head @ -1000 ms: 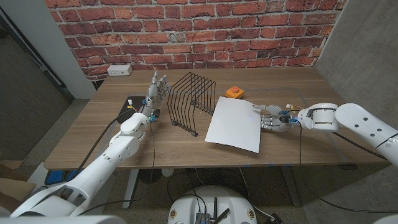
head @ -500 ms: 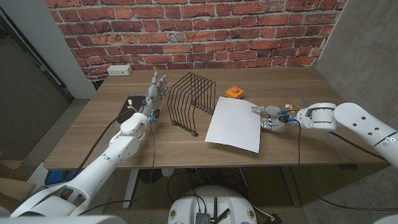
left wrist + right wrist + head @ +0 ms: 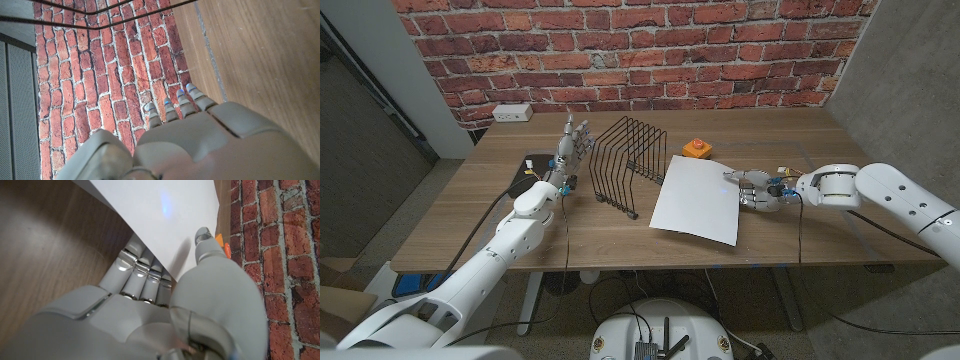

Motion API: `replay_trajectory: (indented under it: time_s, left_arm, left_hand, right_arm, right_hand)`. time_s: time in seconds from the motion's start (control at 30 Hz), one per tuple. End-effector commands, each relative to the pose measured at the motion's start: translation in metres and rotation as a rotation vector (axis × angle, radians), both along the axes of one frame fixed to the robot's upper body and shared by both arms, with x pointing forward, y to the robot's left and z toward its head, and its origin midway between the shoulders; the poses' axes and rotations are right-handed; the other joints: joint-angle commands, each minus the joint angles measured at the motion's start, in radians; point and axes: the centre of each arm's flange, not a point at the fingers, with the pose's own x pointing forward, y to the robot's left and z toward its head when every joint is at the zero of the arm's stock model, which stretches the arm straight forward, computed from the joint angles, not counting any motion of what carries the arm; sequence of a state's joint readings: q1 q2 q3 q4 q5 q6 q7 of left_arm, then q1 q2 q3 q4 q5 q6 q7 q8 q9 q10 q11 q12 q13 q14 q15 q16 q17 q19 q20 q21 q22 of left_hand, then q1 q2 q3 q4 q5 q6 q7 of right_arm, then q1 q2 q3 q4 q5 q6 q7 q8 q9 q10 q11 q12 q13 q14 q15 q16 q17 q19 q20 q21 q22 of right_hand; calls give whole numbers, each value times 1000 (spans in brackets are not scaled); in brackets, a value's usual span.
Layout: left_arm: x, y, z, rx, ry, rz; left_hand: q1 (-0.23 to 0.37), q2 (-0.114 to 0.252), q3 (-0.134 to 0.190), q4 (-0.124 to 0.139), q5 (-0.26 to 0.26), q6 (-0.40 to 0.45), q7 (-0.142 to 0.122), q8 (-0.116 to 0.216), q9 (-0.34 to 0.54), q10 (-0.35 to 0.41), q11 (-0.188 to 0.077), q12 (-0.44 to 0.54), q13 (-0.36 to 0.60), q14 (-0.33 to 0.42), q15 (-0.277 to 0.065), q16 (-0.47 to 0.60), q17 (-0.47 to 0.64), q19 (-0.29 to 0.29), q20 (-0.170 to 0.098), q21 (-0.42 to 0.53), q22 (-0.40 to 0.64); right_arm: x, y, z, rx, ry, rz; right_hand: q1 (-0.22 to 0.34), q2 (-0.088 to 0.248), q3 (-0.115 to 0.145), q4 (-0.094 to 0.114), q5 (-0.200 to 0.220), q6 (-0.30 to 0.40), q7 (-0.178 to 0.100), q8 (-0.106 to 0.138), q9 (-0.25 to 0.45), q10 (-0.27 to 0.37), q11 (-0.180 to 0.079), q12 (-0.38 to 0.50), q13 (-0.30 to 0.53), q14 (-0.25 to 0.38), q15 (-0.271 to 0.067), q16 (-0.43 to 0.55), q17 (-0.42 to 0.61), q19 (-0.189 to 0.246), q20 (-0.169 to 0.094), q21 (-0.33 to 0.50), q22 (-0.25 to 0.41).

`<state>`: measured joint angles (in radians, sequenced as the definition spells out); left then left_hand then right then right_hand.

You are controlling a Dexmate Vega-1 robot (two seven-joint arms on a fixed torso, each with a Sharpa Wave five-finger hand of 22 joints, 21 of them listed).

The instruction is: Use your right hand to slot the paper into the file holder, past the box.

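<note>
Paper [image 3: 697,199] at frame centre has the right hand closing around its right edge; beside the file holder [image 3: 628,164], the left hand [image 3: 572,143] is held open and empty.

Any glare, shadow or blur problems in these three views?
Head view: even light, sharp; the white sheet of paper is bright but its edges read clearly. Right wrist view: a faint bluish glare spot on the paper, the thumb's shadow falls across it, and the right hand is close and soft. Left wrist view: the left hand is blurred, the red brick wall sharp.
</note>
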<state>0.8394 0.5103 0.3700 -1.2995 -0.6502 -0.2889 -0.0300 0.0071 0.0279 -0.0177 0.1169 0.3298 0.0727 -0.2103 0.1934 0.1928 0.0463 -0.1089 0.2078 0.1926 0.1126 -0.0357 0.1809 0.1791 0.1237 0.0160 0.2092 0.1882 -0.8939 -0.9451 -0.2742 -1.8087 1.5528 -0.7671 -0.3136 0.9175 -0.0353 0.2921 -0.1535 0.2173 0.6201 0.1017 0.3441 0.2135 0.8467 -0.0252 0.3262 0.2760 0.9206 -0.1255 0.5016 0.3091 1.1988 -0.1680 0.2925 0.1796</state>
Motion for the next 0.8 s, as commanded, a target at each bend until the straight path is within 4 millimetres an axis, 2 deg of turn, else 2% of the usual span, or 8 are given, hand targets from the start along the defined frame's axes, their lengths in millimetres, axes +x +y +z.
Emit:
replay_trajectory:
  time_s: [0.03,0.2,0.37,0.4,0.57,0.7,0.8]
  left_arm:
    - [0,0,0,0,0,0]
    - [0,0,0,0,0,0]
    - [0,0,0,0,0,0]
    - [0,0,0,0,0,0]
    - [0,0,0,0,0,0]
    - [0,0,0,0,0,0]
    - [0,0,0,0,0,0]
  left_hand:
    - [-1,9,1,6,2,1,-9,6,5,-2,-6,7,6,9,0,6,3,6,-2,8,6]
    - [-1,9,1,6,2,1,-9,6,5,-2,-7,7,6,9,1,6,3,6,-2,8,6]
    - [-1,9,1,6,2,1,-9,6,5,-2,-8,7,6,9,2,6,3,7,-1,8,6]
    - [-1,9,1,6,2,1,-9,6,5,-2,-8,7,6,9,2,6,3,6,-1,8,6]
    - [-1,9,1,6,2,1,-9,6,5,0,-7,8,6,9,0,6,3,7,-1,8,6]
    - [-1,9,1,6,2,1,-9,6,5,0,-6,8,6,9,1,6,3,7,-1,8,6]
    - [-1,9,1,6,2,1,-9,6,5,-1,-5,8,6,9,0,6,3,7,-1,8,6]
  right_arm:
    - [3,0,0,-6,11,11]
    - [3,0,-1,-4,16,8]
    - [2,0,-1,-4,16,7]
    - [2,0,-2,-4,15,6]
    - [1,-1,-3,-4,14,-2]
    - [0,-2,-4,-3,12,-7]
    - [0,-2,-4,-3,11,-7]
  right_hand:
    - [18,4,1,0,-4,48,9,13,1,30,-16,9,5,18,-68,9,4,15,-5,8,4]
    - [36,8,8,-7,-2,55,3,15,0,37,-18,7,4,25,-70,4,-2,25,-12,12,4]
    - [53,13,13,-10,-2,70,-9,20,-1,51,-32,7,1,44,-83,6,-5,36,-20,16,4]
    - [55,14,13,-9,-3,82,-14,24,-1,59,-42,7,1,55,-85,7,-6,39,-22,18,4]
    - [62,16,11,-6,-4,128,-37,43,1,91,-53,12,1,77,-91,6,-12,45,-23,21,5]
    - [58,20,9,0,-6,162,-56,58,3,97,-53,10,0,88,-88,2,-16,47,-24,22,5]
    - [61,22,9,-1,-6,173,-61,64,5,105,-55,11,2,96,-90,4,-15,47,-25,23,5]
